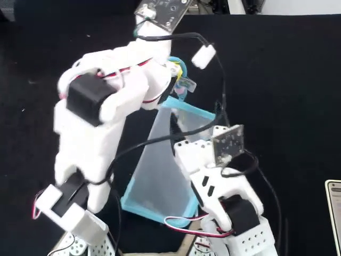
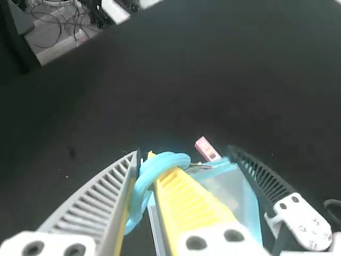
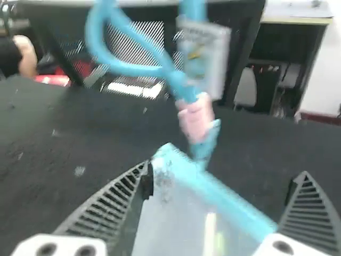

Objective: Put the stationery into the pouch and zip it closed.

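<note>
Left gripper pinches the zip loop, likely to draw the zip closed. Right gripper is spread around the pouch, mid-frame in the high view over the counter, seemingly steadying it.

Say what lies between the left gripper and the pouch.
A blue cord loop, pinched in the left gripper, then a small pink piece at the pouch's blue edge, seen in the right wrist view.

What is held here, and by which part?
The left hand pinches the pouch by its blue loop; the right hand stands open around the pouch's edge.
</note>
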Controlling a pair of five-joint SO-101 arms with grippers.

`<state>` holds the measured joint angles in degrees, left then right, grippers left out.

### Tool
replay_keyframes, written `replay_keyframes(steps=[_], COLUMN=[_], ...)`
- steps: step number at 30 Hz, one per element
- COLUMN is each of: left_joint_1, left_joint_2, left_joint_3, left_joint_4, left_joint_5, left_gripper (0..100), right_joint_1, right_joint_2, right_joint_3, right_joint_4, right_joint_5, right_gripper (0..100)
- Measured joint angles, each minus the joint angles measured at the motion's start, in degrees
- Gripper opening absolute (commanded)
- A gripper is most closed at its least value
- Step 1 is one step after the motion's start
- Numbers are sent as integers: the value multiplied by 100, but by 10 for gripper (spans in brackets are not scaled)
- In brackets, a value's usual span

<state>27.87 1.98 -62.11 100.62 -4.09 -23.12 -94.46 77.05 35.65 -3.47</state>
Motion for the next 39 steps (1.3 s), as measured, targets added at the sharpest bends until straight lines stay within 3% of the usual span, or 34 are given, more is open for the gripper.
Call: replay_keyframes(steps=[7, 13, 19, 31, 39], left_joint_1=[18, 123, 404, 316, 651], left_joint_2=[-1055, -1521, -1556, -1626, -1635], left_joint_3=[70, 475, 475, 475, 475], left_joint_4=[0, 0, 0, -396, -360], left_joint_5=[0, 0, -149, -229, -237], left_gripper=[30, 30, 30, 30, 30], right_joint_1=[53, -510, -932, -1213, -1354], right_joint_2=[668, 1829, 1679, 475, 1073], right_joint_3=[-844, -1881, -2497, -2119, -2022], right_joint_4=[-18, 97, 870, 1257, 589], right_joint_5=[0, 0, 0, 105, 132], right_gripper=[395, 395, 395, 395, 388])
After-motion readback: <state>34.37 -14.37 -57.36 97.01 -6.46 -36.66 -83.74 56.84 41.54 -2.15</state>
